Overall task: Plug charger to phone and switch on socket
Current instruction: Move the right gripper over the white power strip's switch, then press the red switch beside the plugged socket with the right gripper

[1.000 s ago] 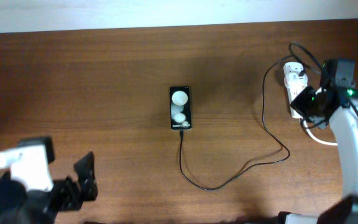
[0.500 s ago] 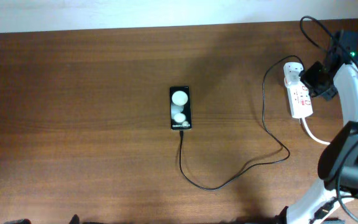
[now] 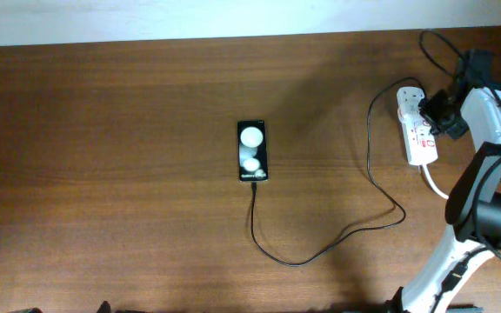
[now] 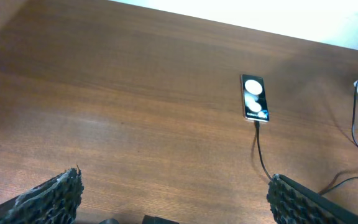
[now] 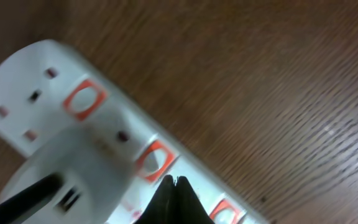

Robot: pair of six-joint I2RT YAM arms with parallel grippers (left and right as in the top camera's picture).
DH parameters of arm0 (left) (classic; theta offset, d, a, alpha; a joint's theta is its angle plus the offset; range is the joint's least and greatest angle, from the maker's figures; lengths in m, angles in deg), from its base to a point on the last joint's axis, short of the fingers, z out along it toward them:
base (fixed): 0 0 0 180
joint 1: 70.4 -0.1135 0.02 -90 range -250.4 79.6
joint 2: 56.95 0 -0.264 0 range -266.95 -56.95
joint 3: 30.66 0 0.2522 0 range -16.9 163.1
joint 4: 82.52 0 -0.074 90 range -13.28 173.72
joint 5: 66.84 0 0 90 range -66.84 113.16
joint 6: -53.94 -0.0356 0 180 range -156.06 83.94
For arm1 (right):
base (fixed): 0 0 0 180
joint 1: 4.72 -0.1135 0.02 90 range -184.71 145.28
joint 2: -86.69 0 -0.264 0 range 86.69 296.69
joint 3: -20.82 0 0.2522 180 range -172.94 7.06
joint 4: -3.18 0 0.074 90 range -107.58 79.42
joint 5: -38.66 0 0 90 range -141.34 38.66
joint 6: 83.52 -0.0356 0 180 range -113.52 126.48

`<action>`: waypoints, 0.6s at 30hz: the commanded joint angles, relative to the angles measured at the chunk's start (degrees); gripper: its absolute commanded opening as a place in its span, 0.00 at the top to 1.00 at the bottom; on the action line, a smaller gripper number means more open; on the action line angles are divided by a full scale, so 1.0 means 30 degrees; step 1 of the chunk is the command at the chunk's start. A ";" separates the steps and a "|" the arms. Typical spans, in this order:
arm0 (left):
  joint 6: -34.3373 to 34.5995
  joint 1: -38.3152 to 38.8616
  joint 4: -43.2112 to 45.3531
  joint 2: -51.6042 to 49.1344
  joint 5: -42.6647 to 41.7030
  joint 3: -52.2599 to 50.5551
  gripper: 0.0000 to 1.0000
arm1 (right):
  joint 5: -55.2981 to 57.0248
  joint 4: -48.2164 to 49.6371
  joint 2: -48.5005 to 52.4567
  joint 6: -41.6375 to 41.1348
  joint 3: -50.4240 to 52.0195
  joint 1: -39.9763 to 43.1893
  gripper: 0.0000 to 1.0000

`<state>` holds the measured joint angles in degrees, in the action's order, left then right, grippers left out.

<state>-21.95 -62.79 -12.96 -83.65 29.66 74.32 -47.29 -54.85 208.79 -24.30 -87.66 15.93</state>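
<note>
The black phone lies flat mid-table, its glossy face showing two round white reflections; it also shows in the left wrist view. The charger's thin black cable meets the phone's near end, loops right and rises to the white adapter seated in the socket. My right gripper is shut, its tips resting on the socket beside a red switch, next to the adapter. My left gripper hangs wide open above bare wood, near the table's front.
The socket's thick white cord runs off toward the right edge. The right arm stands along the right side, with its own black cable arching over the back corner. The pale wall borders the table's far edge.
My left arm has drawn back out of the overhead view. The right gripper has shifted toward the far end of the socket, uncovering most of the strip. Phone and cable have not moved.
</note>
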 commanded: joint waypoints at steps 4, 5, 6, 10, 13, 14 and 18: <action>-0.0029 -0.0095 0.0000 0.0182 0.0284 -0.0087 0.01 | 0.0124 0.0925 0.0466 0.0175 -0.0350 0.0248 0.96; -0.0029 -0.0095 0.0000 0.0182 0.0284 -0.0087 0.01 | -0.0182 0.1027 0.0466 0.0182 -0.0350 0.0240 0.96; -0.0029 -0.0095 0.0000 0.0182 0.0284 -0.0087 0.01 | -0.0510 0.1100 0.0466 0.0182 -0.0350 0.0240 0.96; -0.0029 -0.0095 0.0000 0.0219 0.0284 -0.0087 0.01 | -0.0867 0.1253 0.0525 0.0168 -0.0350 0.0233 0.96; -0.0029 -0.0095 0.0000 0.0379 0.0277 -0.0087 0.01 | -0.1523 0.1362 0.0903 0.0117 -0.0350 0.0211 0.96; -0.0029 -0.0095 0.0000 0.0481 0.0284 -0.0087 0.01 | -0.1858 0.1421 0.1064 0.0117 -0.0350 0.0211 0.96; -0.0029 -0.0095 0.0000 0.1333 0.0277 -0.0087 0.01 | -0.3468 0.1166 0.2244 0.0124 -0.0342 -0.0138 0.96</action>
<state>-21.95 -62.79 -12.96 -82.32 29.66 74.26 -52.51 -50.15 212.23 -24.35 -88.01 16.65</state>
